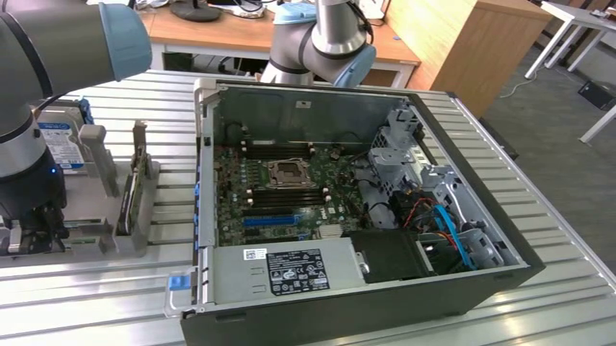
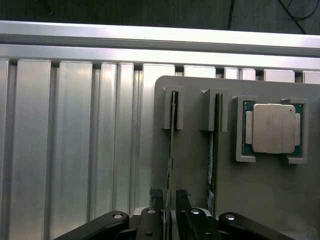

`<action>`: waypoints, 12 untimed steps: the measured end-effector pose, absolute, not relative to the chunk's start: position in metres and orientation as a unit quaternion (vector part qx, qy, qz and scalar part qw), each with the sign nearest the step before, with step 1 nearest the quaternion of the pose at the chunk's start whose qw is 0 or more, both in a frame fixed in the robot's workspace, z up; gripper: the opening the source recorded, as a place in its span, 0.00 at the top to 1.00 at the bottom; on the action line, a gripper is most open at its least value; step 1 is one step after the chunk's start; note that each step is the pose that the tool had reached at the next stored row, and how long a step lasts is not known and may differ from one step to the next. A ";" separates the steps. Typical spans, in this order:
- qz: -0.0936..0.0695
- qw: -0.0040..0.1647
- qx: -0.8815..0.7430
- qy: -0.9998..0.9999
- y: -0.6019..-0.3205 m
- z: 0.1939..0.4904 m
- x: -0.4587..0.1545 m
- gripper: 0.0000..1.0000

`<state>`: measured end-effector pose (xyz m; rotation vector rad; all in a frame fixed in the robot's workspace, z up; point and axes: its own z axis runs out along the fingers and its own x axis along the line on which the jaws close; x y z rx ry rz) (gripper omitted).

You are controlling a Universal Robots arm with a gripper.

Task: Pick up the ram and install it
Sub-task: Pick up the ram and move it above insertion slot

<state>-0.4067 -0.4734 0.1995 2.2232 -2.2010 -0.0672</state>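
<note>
While the ram (image 2: pixel 170 140) stands in its holder (image 2: pixel 192 165), we find the gripper (image 2: pixel 170 201) parted astride it, gripping nothing; pickup and installation remain outstanding.

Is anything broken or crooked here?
No, nothing looks odd. The memory stick and the second stick stand straight in the gray holder, and the chip sits flat.

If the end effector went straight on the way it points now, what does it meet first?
The ram, standing on edge in the grey holder. The end effector points down right over its top edge. Past that comes the holder's base. How close it already is looks small, but depth is unclear here.
</note>
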 end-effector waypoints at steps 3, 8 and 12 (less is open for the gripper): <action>-0.021 0.006 0.710 -0.703 -0.473 0.199 -0.407 0.79; -0.021 0.006 0.710 -0.703 -0.473 0.199 -0.407 0.79; -0.021 0.006 0.710 -0.703 -0.473 0.199 -0.407 0.79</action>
